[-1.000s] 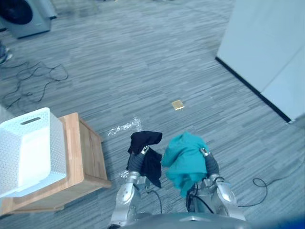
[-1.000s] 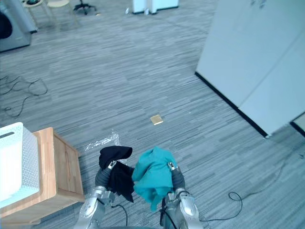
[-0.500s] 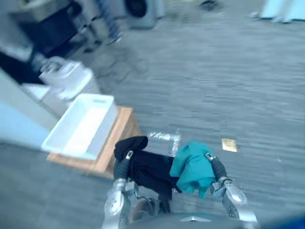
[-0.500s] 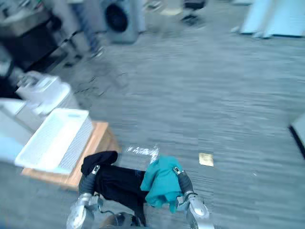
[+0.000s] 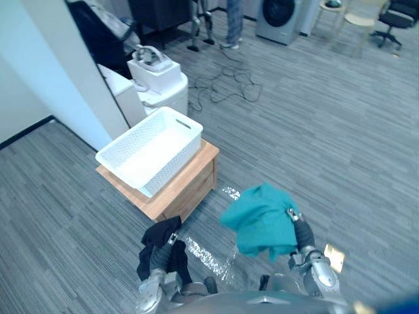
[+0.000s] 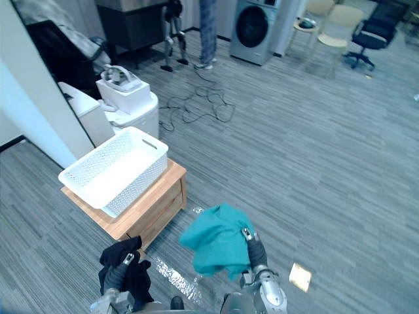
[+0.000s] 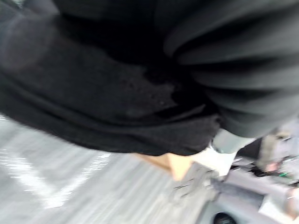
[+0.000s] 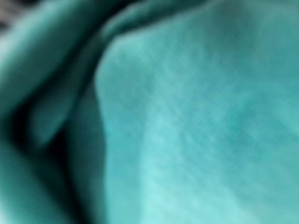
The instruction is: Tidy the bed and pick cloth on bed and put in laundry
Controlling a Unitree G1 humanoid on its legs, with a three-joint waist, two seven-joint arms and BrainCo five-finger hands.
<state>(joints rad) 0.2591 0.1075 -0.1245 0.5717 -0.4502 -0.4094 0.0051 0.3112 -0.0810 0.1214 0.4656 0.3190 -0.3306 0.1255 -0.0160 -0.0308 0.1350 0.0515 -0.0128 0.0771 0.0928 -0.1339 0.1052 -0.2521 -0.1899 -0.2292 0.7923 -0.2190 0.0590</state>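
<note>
A black cloth (image 5: 161, 235) is draped over my left hand (image 5: 158, 259) at the lower left and hangs down from it; it also shows close up in the left wrist view as black cloth (image 7: 117, 93). A teal cloth (image 5: 259, 219) covers my right hand (image 5: 302, 234) at the lower right, bunched up and held above the floor. The same teal cloth (image 8: 187, 116) shows from very close in the right wrist view. A white perforated laundry basket (image 5: 174, 166) stands on a low wooden table (image 5: 191, 184) ahead and to the left.
A white cabinet (image 5: 154, 73) with a device on top stands behind the basket, beside a white partition (image 5: 59, 72). Cables (image 5: 229, 85) lie on the grey carpet. A washing machine (image 5: 281, 16), a person's legs (image 5: 232, 26) and chairs (image 5: 393, 16) are at the back.
The camera has swung round, so the basket and table now lie ahead left. Both cloths stay on my hands; the black one hangs lower and nearer my body.
</note>
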